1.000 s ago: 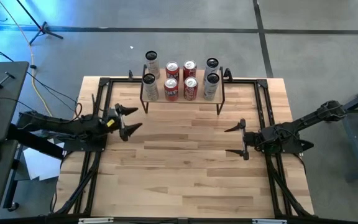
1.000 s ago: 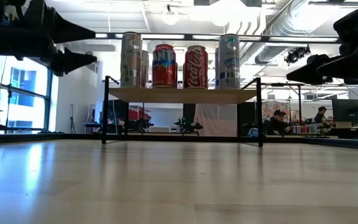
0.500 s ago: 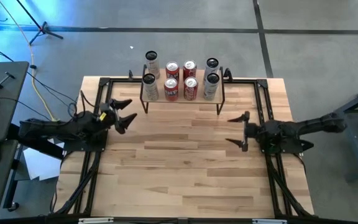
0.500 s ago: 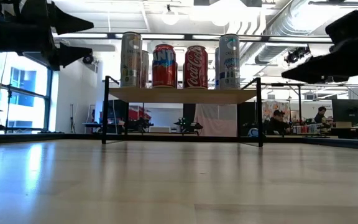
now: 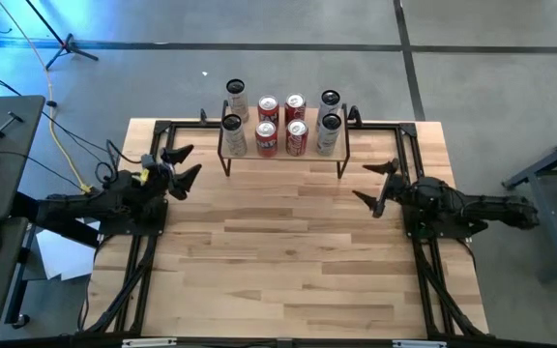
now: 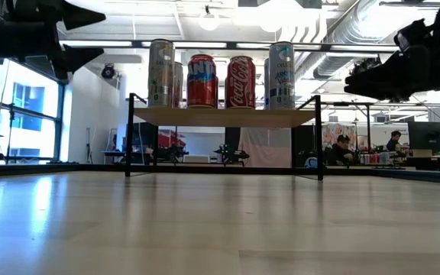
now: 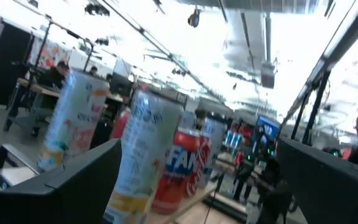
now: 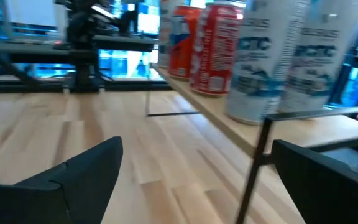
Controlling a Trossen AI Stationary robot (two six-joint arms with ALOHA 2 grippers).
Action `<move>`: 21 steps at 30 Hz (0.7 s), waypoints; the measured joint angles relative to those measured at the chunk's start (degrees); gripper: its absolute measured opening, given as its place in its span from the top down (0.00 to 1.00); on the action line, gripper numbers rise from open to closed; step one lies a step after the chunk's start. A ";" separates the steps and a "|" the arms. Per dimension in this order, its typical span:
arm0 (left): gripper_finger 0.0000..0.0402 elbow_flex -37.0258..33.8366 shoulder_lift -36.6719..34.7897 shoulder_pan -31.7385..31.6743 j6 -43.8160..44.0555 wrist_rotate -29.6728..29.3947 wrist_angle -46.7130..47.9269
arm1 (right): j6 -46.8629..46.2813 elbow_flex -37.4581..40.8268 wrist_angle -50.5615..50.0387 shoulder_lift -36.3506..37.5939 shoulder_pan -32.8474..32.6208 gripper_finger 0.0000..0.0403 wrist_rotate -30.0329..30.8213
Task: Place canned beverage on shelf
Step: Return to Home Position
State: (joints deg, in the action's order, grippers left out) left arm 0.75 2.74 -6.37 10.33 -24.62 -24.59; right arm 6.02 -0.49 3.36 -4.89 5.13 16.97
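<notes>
Jaws apart, both grippers (image 5: 195,159) (image 5: 360,181) farther out.

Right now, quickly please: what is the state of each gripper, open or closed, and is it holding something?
Left gripper: open, holding nothing.
Right gripper: open, holding nothing.

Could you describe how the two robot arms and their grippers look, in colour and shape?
The left arm and the right arm are black, built of slim segments with thicker joints. The left gripper and the right gripper each carry two flat dark fingers tapering to points.
</notes>
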 joint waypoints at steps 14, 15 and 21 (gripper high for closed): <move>0.00 -0.02 -2.49 -0.73 0.00 -0.04 1.64 | 0.00 0.00 0.01 0.00 3.90 0.01 0.01; 0.00 -0.02 -2.49 -0.53 0.00 -0.04 1.97 | 0.00 0.00 0.01 0.00 3.90 0.01 0.00; 0.00 -0.02 -2.49 -0.52 0.00 -0.02 3.00 | 0.00 0.00 0.01 0.00 3.88 0.01 0.00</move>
State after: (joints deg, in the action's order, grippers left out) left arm 0.73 0.25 -6.89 10.33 -24.64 -21.60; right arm 6.02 -0.50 3.38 -4.89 9.02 16.97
